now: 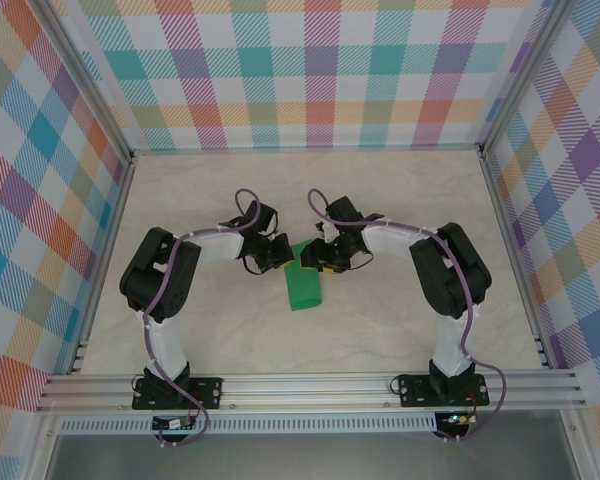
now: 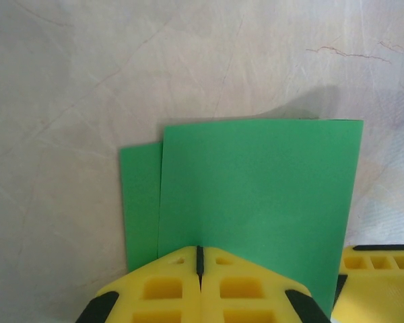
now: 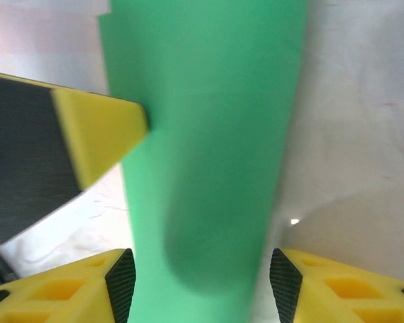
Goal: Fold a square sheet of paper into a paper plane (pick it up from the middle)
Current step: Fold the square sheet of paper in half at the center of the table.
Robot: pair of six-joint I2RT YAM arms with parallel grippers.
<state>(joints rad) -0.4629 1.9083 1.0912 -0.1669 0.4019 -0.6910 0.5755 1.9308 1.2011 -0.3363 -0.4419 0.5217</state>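
Note:
The square sheet of paper (image 1: 303,288) lies folded as a bright-green strip on the table between the two arms. In the left wrist view the paper (image 2: 256,195) shows two layers, the upper one offset to the right. My left gripper (image 2: 199,252) is shut, its yellow tips resting over the left edge of the sheet. From above the left gripper (image 1: 278,255) sits at the strip's far left. My right gripper (image 3: 202,282) is open, its pads astride the paper (image 3: 209,134), which is blurred. The right gripper (image 1: 325,258) sits at the strip's far right.
The pale marbled table (image 1: 400,200) is enclosed by checkered walls (image 1: 310,70) on three sides. An aluminium rail (image 1: 310,385) with both arm bases runs along the near edge. Bare table lies beyond and to both sides of the paper.

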